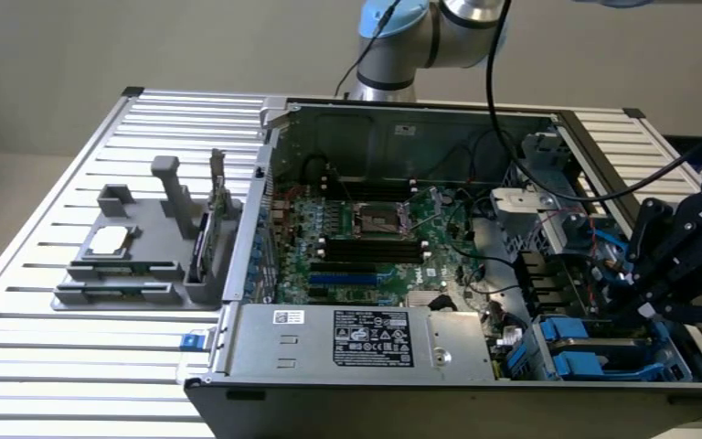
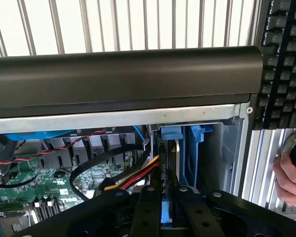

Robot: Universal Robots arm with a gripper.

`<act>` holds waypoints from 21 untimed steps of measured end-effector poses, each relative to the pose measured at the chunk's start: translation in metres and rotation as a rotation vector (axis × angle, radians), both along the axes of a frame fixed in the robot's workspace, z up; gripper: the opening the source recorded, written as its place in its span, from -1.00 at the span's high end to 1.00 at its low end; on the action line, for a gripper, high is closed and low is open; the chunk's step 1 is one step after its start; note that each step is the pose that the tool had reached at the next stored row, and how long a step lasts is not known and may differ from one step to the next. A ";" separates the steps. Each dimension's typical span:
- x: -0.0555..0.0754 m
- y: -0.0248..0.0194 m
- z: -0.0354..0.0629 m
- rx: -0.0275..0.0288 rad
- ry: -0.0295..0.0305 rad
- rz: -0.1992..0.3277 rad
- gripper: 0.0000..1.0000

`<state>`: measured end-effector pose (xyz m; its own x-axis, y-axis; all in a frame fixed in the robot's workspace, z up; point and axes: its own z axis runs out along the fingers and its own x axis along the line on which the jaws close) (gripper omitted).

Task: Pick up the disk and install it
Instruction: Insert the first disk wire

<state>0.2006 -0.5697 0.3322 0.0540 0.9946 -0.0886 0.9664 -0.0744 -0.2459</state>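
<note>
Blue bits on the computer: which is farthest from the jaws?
The small blue tab beside the labelled silver box; all other blue bits lie closer.

Arm reaching in from the exterior view's right, black hand (image 1: 650, 297) angled downward, fingers (image 2: 147, 210) nearly closed

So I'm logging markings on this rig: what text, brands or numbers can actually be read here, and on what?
"ROBOTIQ" (partly cut off): white letters on the black gripper.
White label on the power supply box: print too small to read.
Small sticker beside it: unreadable.
Keyboard keys: legends too blurred.
</note>
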 end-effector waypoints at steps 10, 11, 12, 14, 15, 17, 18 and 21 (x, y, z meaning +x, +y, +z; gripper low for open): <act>0.001 -0.0001 -0.0030 -0.0006 0.0000 0.000 0.67; 0.001 -0.0001 -0.0032 -0.0004 0.0000 0.000 0.67; 0.001 -0.0001 -0.0033 -0.0002 0.0000 0.000 0.67; 0.001 -0.0001 -0.0034 0.0000 0.0005 0.000 0.67; 0.001 0.0000 -0.0034 0.0002 0.0011 0.000 0.67; 0.001 -0.0001 -0.0035 0.0016 0.0025 0.000 0.64; 0.001 -0.0002 -0.0031 0.0015 0.0034 0.000 0.64; 0.001 -0.0002 0.0026 0.0002 0.0071 0.000 0.40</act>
